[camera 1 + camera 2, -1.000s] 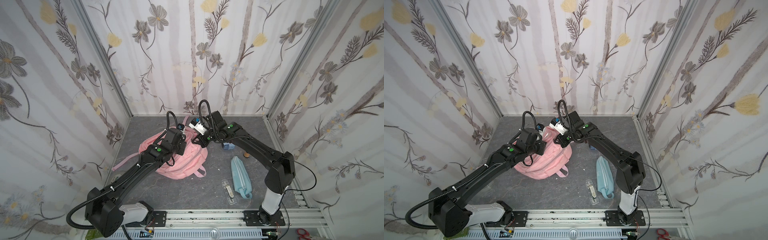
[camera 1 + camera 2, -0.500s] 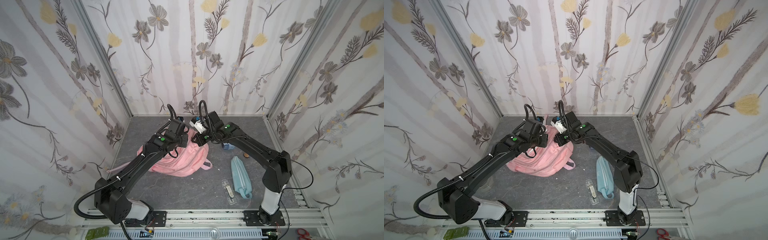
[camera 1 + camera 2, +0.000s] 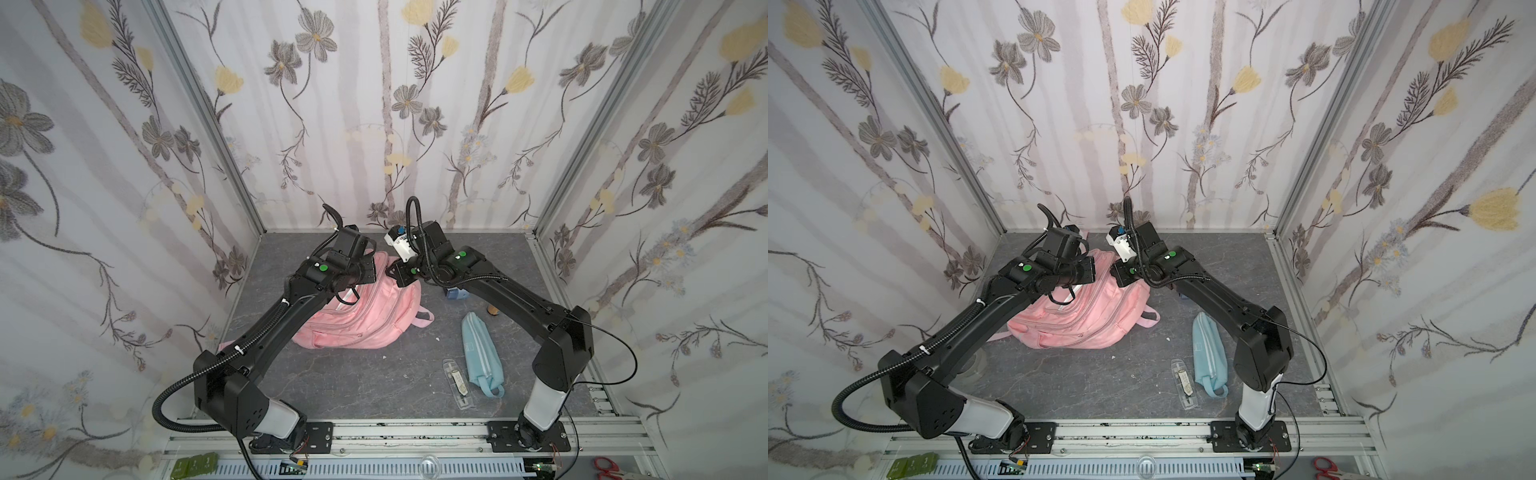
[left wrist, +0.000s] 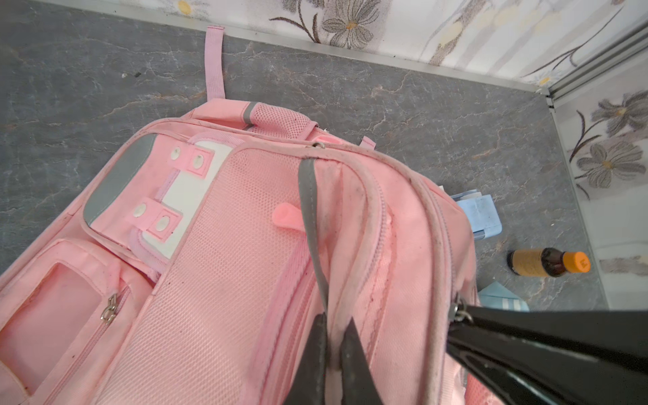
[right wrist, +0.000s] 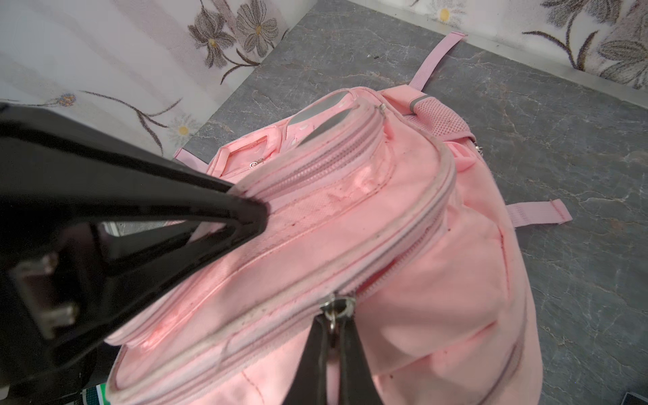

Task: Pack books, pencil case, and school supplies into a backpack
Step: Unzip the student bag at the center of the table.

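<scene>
The pink backpack [image 3: 365,320] [image 3: 1088,320] lies on the grey floor, its top end raised between both arms. My left gripper [image 4: 333,324] is shut on a fold of its piped seam [image 4: 338,308]. My right gripper [image 5: 333,328] is shut on a metal zipper pull [image 5: 336,308] of the backpack [image 5: 403,217]. The light-blue pencil case [image 3: 482,353] [image 3: 1210,357] lies to the right, a narrow clear case [image 3: 457,382] beside it. A pale-blue gadget [image 4: 478,215] [image 3: 456,294] sits to the right of the backpack [image 4: 228,245]. The books are out of view.
A small brown bottle with an orange cap [image 4: 547,263] lies near the right wall. Flowered walls close in the floor on three sides. The arms' bases stand on the front rail [image 3: 415,432]. Red scissors [image 3: 609,469] lie outside, at the front right.
My left arm has risen and moved toward the back wall with the backpack's top in its grip. The bag has been pulled up and its side strap has shifted right. The right gripper barely moved.
</scene>
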{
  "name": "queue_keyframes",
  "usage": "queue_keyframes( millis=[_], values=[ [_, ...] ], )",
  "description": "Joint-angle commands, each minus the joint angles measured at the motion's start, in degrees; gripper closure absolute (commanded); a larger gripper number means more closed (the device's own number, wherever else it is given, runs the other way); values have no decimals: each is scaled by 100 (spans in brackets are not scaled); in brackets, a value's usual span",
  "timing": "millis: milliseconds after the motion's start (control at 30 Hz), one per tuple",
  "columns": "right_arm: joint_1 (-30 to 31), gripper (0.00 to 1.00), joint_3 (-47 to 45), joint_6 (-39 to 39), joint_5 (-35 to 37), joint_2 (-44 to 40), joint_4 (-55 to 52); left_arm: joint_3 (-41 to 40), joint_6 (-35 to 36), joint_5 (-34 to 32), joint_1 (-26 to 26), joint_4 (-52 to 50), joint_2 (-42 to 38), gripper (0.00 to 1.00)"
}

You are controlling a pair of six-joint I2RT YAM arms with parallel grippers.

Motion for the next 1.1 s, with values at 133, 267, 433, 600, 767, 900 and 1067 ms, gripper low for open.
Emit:
queue_keyframes(
  millis=[133, 267, 433, 600, 767, 900, 1067],
  values=[
    [94, 100, -95, -143, -295, -162, 522, 486, -1261, 342, 294, 1146, 214, 100],
    [184, 100, -103, -152, -328, -226, 410, 620, -1698, 327, 390, 1485, 331, 100],
    [360, 100, -235, -185, -331, -435, 291, 994, -2087, 237, 422, 1591, 692, 100],
    [393, 100, -659, 84, -369, -679, 557, 1367, -2257, 230, 418, 1643, 1042, 100],
    [256, 100, -704, 109, -165, -591, 737, 1117, -1211, 735, 422, 1982, 928, 84],
    [33, 100, -750, 54, -171, -475, 1138, 565, -57, 814, 481, 1701, 518, 35],
    [-174, 100, -762, -200, -394, -262, 1428, -433, 1053, 946, 501, 1358, -91, 30]
  ],
)
